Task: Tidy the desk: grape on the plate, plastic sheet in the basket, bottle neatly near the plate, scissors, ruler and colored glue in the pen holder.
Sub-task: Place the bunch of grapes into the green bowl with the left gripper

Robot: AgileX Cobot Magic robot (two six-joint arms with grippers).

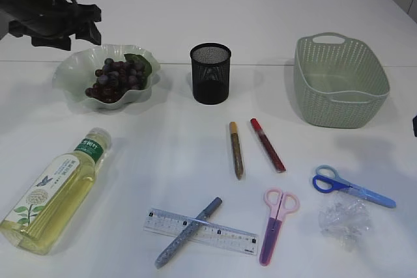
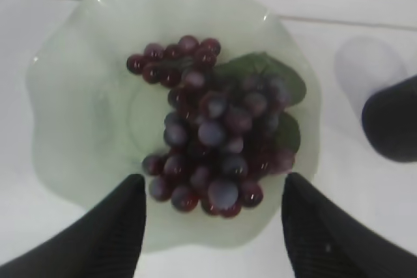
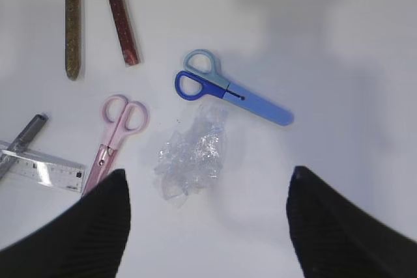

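Hovering L fingers [image 2: 117, 226] apart over grapes [image 2: 212, 128] on plate [image 2: 71, 109], R fingers [image 3: 98, 226] apart above plastic sheet [image 3: 192, 154]

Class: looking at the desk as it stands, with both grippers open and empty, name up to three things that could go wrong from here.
1. The silver glue stick lies across the ruler; lifting the ruler first could roll it away.
2. The crumpled plastic sheet touches the blue scissors, so the right gripper might drag both.
3. The bottle lies on its side and may roll when nudged.

Glossy translucent plate [image 2: 78, 96], black metal-mesh pen holder [image 1: 210, 73], woven-look matt plastic basket [image 1: 339, 83], crinkled clear plastic sheet [image 3: 190, 157].
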